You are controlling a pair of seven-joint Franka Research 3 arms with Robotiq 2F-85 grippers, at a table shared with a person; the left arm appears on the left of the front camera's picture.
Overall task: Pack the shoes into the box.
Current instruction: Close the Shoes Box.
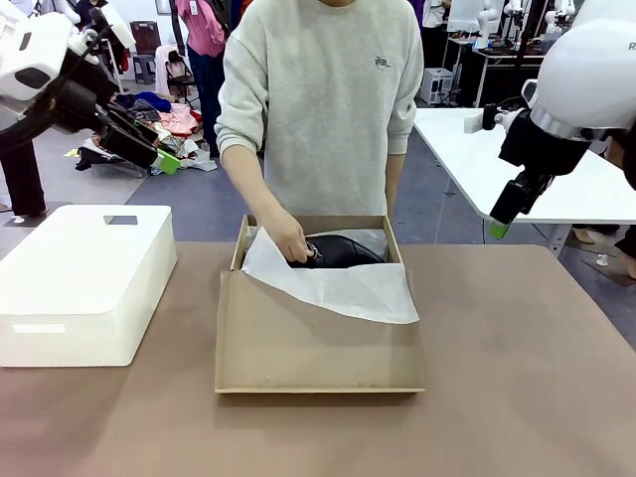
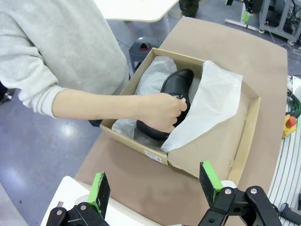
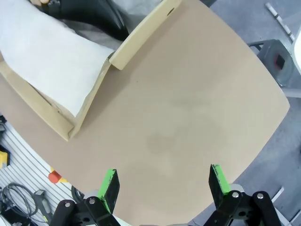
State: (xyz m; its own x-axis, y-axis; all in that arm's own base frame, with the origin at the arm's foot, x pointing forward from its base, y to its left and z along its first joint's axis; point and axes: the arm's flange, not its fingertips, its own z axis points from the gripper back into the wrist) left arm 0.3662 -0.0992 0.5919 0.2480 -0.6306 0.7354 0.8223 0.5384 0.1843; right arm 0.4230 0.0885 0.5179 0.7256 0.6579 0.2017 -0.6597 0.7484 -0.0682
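Contact is occurring in the front view: the person's hand [image 1: 288,238] is closing its fingers around a black dress shoe [image 1: 343,251] lying in the far end of the cardboard shoebox [image 1: 396,246]. White tissue paper [image 1: 348,283] is draping across the box's middle. The left gripper [image 1: 164,159] and right gripper [image 1: 500,227] are hanging above the table [image 1: 517,397], well apart from the box, one on each side. Risk: either arm reaching into the box now would be meeting the person's forearm.

In the left wrist view, the left gripper's [image 2: 154,181] jaws are standing wide and holding nothing. Beyond them the hand is gripping the shoe while loose tissue is riding up beside it. Risk: tissue bunching under the shoe would be leaving it tilted, so the flap lid [image 2: 225,146] may not be shutting flat. A second shoe cannot be made out.

In the right wrist view, the right gripper's [image 3: 162,181] jaws are likewise standing fully spread and empty, over bare table near the box's corner. Risk: a careless sideways sweep would be shoving the light box.
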